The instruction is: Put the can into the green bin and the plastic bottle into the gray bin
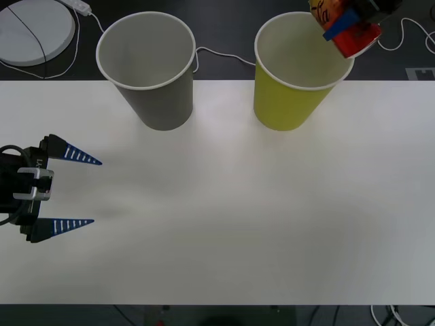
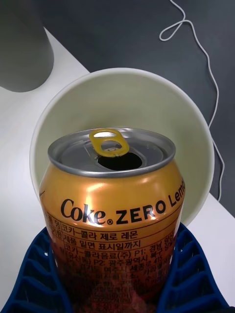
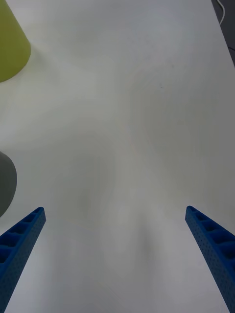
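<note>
Two cups stood at the far edge of the white table (image 1: 224, 224): one gray bin (image 1: 153, 68) on the left and one green bin (image 1: 296, 81) on the right, well apart, both upright with open mouths showing pale insides. One can (image 1: 343, 27) was in play, and it was up in the air, tilted, held above the green bin's right rim. The right gripper (image 1: 350, 24) was clamped on it, blue ribbed fingers (image 2: 188, 276) pressed against both sides of the can's red lower part. From the right wrist view the can's silver top and gold pull tab pointed toward the green bin's mouth, with the cup's white rim ringing the can from behind. The left gripper (image 1: 68, 190) hung well above the table's left side, near the robot, its two blue fingers spread wide with nothing between them but bare table. In the left wrist view one edge of each cup peeked in. Behind the table, white cables (image 1: 224, 54) trailed across the dark floor, and one round white disc (image 1: 30, 30) lay at the far left.
</note>
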